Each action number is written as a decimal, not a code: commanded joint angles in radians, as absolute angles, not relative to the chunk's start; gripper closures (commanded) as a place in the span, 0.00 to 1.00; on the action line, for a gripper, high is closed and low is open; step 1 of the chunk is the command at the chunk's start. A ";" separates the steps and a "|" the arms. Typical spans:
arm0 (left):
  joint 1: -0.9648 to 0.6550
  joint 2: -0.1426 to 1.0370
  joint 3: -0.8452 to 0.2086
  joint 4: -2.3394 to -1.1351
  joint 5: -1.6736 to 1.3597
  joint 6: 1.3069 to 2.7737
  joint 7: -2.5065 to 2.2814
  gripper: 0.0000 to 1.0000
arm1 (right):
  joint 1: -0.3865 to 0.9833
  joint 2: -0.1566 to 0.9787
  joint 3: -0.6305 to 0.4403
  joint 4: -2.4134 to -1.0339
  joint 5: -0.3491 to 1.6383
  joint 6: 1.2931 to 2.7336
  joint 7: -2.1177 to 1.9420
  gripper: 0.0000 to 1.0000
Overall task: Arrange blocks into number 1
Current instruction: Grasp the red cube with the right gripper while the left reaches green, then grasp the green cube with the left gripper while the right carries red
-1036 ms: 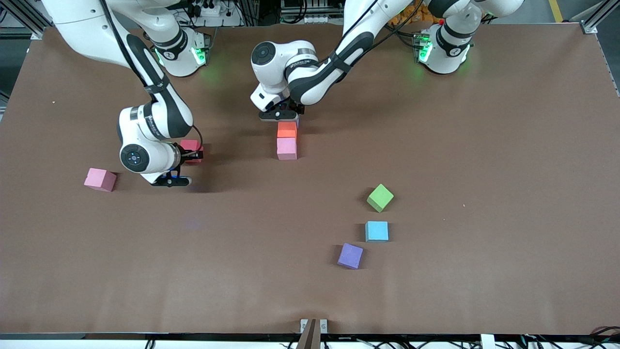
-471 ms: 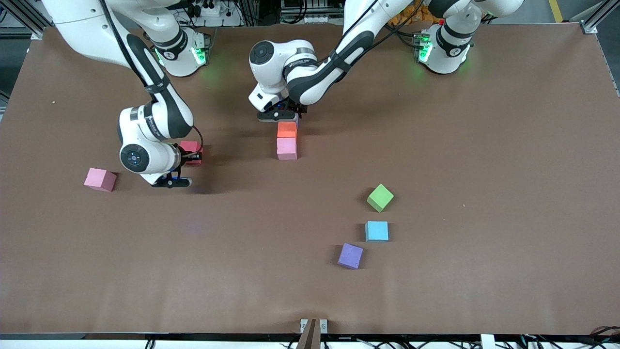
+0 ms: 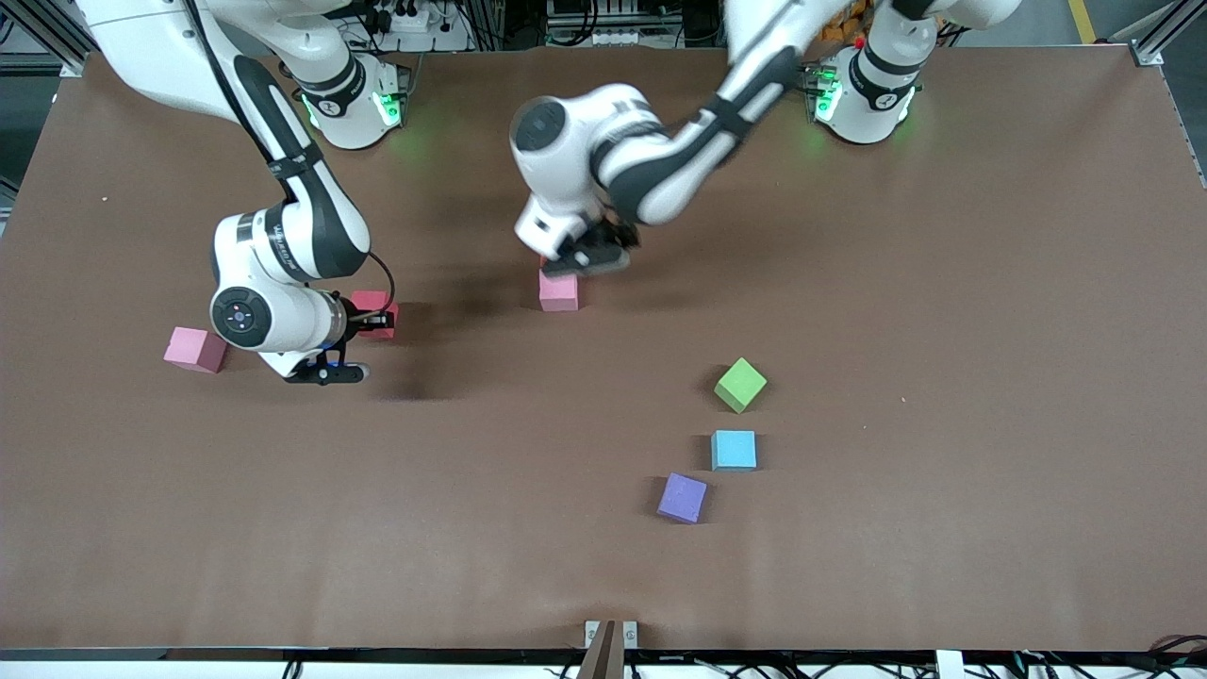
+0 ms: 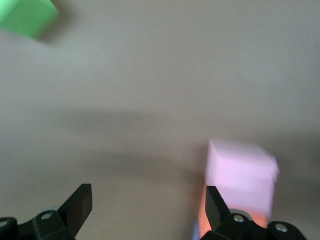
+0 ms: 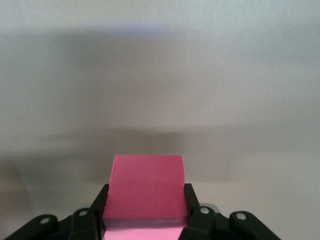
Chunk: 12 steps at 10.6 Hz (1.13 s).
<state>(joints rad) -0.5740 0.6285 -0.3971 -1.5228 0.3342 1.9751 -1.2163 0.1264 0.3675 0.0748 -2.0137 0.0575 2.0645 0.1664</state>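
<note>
- The right gripper [image 5: 145, 220] is clamping the red block [image 3: 373, 310] between both fingers, toward the right arm's end of the table [image 3: 943, 311].
- The left gripper [image 4: 145, 215] is hanging with fingers spread wide and empty over the centre pink block [image 3: 558, 290], near the table's base-side edge; the orange block [image 4: 202, 220] is showing beside one finger.
- The green block [image 3: 740, 384], light blue block [image 3: 734, 450] and purple block [image 3: 682, 497] are lying nearer the front edge.

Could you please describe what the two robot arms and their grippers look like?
Both arms are glossy white with dark grey or black joint bands, and black cables run along their links. Each base carries a glowing green light ring. The right arm's wrist shows a round dark cap with a small blue light. The left gripper and the right gripper have black fingers with silver screws.
</note>
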 commanded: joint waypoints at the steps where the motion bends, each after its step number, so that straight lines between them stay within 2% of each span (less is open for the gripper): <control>1: -0.389 0.606 -0.410 -1.552 0.330 1.968 -1.094 0.00 | 0.135 0.396 0.078 -1.938 0.081 2.043 0.164 1.00; 3: -0.284 0.618 -0.411 -1.565 0.328 1.980 -1.094 0.00 | 0.143 0.417 0.078 -1.898 0.097 2.043 0.164 1.00; 5: -0.233 0.632 -0.410 -1.618 0.321 2.064 -1.182 0.00 | 0.159 0.434 0.078 -1.855 0.097 2.043 0.207 1.00; 8: -0.226 0.650 -0.402 -1.623 0.328 2.138 -1.402 0.00 | 0.201 0.494 0.077 -1.729 0.095 1.967 0.290 1.00; 12: -0.204 0.660 -0.367 -1.654 0.366 2.189 -1.414 0.00 | 0.236 0.561 0.077 -1.613 0.095 1.959 0.351 1.00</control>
